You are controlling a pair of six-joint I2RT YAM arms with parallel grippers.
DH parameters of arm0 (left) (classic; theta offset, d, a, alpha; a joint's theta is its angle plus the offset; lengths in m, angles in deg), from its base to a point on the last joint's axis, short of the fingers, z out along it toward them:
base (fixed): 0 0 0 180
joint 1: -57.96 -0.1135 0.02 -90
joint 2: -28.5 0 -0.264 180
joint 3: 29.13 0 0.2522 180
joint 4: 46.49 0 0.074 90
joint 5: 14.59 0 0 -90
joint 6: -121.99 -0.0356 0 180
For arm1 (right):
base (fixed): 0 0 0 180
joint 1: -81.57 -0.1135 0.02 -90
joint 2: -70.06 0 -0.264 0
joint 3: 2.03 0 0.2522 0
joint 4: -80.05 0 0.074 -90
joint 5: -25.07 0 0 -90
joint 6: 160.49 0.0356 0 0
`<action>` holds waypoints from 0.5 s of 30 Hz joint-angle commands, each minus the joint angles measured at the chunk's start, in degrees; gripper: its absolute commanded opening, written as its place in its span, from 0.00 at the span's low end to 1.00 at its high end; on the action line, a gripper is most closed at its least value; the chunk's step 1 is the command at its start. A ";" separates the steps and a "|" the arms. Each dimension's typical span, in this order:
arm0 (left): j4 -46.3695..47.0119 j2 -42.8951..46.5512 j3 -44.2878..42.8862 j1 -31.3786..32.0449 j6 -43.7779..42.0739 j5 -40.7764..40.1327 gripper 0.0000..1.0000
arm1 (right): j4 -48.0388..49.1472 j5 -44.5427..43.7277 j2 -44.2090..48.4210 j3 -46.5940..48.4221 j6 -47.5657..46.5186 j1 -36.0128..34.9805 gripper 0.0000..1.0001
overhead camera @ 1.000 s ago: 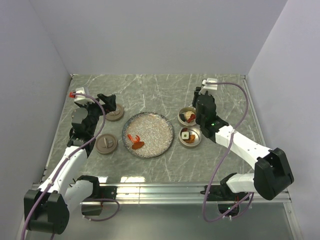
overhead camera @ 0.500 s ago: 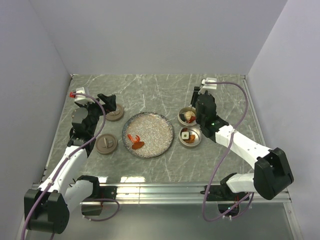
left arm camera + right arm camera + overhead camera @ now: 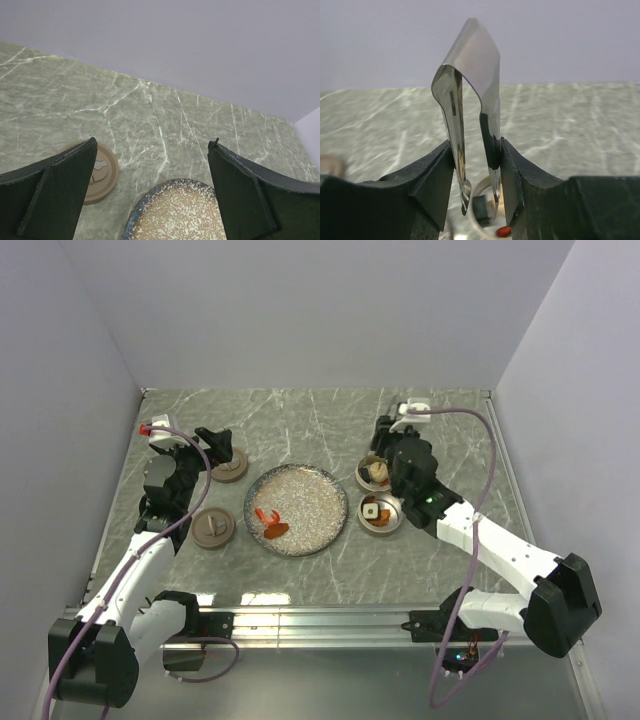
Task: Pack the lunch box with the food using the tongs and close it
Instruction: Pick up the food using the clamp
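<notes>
Our right gripper (image 3: 476, 150) holds the tongs (image 3: 470, 65), its fingers narrow and pressing 1 on each arm, with the tips hanging over the far tin (image 3: 375, 472). That tin has a pale ball in it. The near tin (image 3: 381, 513) holds a white square with a dark centre, and the red and orange bits (image 3: 270, 525) lie on the plate (image 3: 310, 490). We judge those bits are next. We should lift the tips clear of the rim before swinging across and ease the squeeze only enough to spread the tips, never enough to let the tongs slip. We should then straddle 1 bit before pinching. Our left gripper (image 3: 153, 141) hangs wide open and empty near the far lid (image 3: 229, 468).
</notes>
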 commanded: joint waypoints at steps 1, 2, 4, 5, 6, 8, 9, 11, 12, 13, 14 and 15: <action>1.91 0.95 -0.03 -0.02 -0.03 -0.37 0.99 | 3.31 0.84 1.58 2.05 -2.32 -6.58 0.47; 1.91 1.04 0.06 -0.02 0.06 -0.37 0.99 | 3.57 1.80 1.23 2.31 -2.50 -7.92 0.47; 2.00 1.04 0.06 -0.02 0.06 -0.28 0.99 | 4.44 4.96 0.27 2.49 -2.85 -10.38 0.47; 2.00 1.13 0.14 0.07 0.06 -0.37 0.99 | 5.40 10.28 -0.17 2.58 -2.85 -11.70 0.47; 1.91 1.13 0.06 -0.02 0.06 -0.37 0.99 | 6.02 13.04 -1.39 2.40 -2.85 -11.97 0.47; 1.74 1.22 0.06 0.07 0.06 -0.37 0.99 | 8.31 22.50 -2.81 2.31 -2.67 -12.06 0.47; 1.65 1.31 0.06 -0.02 0.15 -0.37 0.99 | 9.01 25.51 -4.38 2.40 -2.76 -12.06 0.47; 1.38 1.74 0.14 0.07 0.15 -0.72 1.00 | 10.68 32.97 -6.66 2.58 -2.85 -12.06 0.47; 1.30 1.83 0.23 0.07 0.06 -0.81 0.99 | 11.04 35.80 -7.46 2.92 -4.94 -12.24 0.47; 1.30 2.01 0.32 -0.02 0.15 -0.90 0.99 | 11.30 38.26 -8.17 3.01 -5.48 -12.15 0.47; 1.12 2.18 0.32 -0.02 0.15 -1.16 0.99 | 12.26 40.98 -9.39 3.10 -6.01 -12.15 0.47; 1.03 2.18 0.32 0.07 0.06 -1.25 0.99 | 12.97 44.93 -9.93 3.02 -6.62 -12.15 0.46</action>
